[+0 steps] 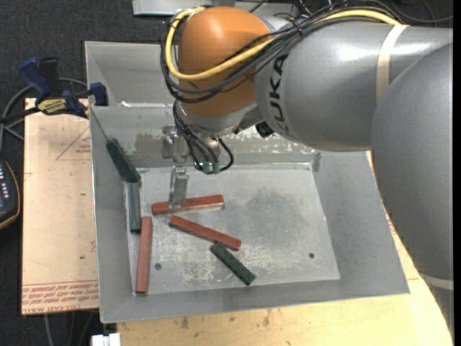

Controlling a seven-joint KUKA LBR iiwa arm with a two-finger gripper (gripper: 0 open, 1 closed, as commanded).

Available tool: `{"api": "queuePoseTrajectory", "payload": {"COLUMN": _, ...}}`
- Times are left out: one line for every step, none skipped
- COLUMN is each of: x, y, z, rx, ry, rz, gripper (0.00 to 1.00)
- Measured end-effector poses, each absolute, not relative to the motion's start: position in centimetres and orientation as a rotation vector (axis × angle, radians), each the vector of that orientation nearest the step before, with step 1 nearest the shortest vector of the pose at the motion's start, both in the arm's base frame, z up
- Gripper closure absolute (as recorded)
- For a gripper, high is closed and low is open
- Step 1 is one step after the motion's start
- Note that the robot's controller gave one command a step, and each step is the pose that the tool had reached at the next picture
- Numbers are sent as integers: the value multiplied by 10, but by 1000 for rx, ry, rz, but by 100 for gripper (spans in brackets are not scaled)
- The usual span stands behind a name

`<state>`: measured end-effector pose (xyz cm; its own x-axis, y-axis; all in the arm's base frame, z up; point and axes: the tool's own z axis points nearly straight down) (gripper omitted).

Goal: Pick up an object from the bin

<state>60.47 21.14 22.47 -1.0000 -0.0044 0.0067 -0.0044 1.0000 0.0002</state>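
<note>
Grey metal bin [216, 295] with six flat bars lying loose on its floor, most of them apart, so that each can probably be approached from above. The gripper [177, 199] hangs vertically over the left end of the horizontal red-brown bar [193, 205] near the bin's middle, tip at or just above it; contact cannot be confirmed, nor whether the gripper is open or closed, and nothing is seen held. A second red-brown bar [204, 233] and a dark green bar [233, 263] lie just below; a third red-brown bar [144, 255] and two green bars [122, 161] hug the left wall, likely harder to reach. The arm [346, 71] enters from the right, its orange wrist cover [216, 49] above the bin's rear.
</note>
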Motion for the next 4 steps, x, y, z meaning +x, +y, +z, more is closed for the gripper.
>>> {"api": "queuePoseTrajectory", "payload": {"x": 580, "y": 157, "z": 152, "rx": -72, "ry": -3132, "rz": 5, "gripper": 0}}
{"api": "queuePoseTrajectory", "payload": {"x": 632, "y": 103, "z": 69, "rx": -88, "ry": -3138, "rz": 3, "gripper": 0}}
{"api": "queuePoseTrajectory", "payload": {"x": 633, "y": 108, "z": 75, "rx": -82, "ry": -3143, "rz": -4, "gripper": 100}}
{"api": "queuePoseTrajectory", "payload": {"x": 618, "y": 108, "z": 206, "rx": -77, "ry": -3151, "rz": -5, "gripper": 100}}
